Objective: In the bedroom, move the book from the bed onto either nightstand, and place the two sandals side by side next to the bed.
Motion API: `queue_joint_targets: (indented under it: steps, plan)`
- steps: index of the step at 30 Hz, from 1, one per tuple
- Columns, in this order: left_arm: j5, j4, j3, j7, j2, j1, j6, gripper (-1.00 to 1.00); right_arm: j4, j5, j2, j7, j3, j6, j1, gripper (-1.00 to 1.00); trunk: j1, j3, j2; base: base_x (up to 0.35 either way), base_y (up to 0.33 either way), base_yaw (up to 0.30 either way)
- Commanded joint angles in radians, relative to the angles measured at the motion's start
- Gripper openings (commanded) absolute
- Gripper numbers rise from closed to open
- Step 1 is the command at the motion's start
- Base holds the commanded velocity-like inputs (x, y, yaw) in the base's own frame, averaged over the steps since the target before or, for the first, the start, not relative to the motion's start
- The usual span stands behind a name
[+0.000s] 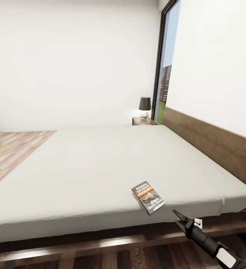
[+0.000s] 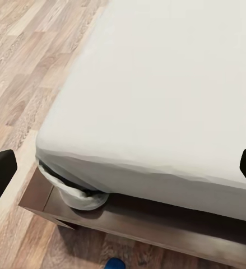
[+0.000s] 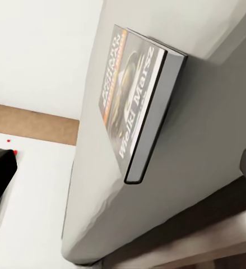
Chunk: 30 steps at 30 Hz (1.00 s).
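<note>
A small lamp [image 1: 144,107] with a dark shade and a round white base stands far beyond the right gripper [image 1: 176,217], ahead of it and slightly to its left. Just right of the lamp rises a tall dark-framed window [image 1: 167,56], showing blue sky, a distant block of flats [image 1: 165,80] and a strip of grass [image 1: 159,112]. Well off to the gripper's left lies pale plank floor [image 1: 11,149], backed by a plain white wall [image 1: 70,63].

right arm [image 1: 209,241]: black tube, white band (near wrist) | end effector [image 1: 183,221]: slim black fingers, small white part
</note>
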Motion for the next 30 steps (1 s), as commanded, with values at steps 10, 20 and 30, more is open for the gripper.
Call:
queue_joint_targets:
  steps: [10,20,30]
  plan:
    - [0.006,0.000,0.001,0.000,0.000,-0.001,0.008,1.00,-0.001,-0.007,0.008,-0.008,0.008,0.008,-0.001,1.00,0.000,-0.001,0.000,0.061,0.003,0.000]
    - [0.005,-0.007,0.001,0.001,0.000,-0.001,0.008,1.00,-0.007,-0.005,0.022,-0.030,0.008,0.008,-0.001,1.00,0.000,-0.001,0.000,0.048,0.000,0.000]
    - [0.005,-0.008,0.001,0.001,0.000,-0.001,0.008,1.00,-0.005,-0.003,0.027,-0.033,0.009,0.008,-0.001,1.00,0.000,-0.001,0.000,0.035,0.000,0.000]
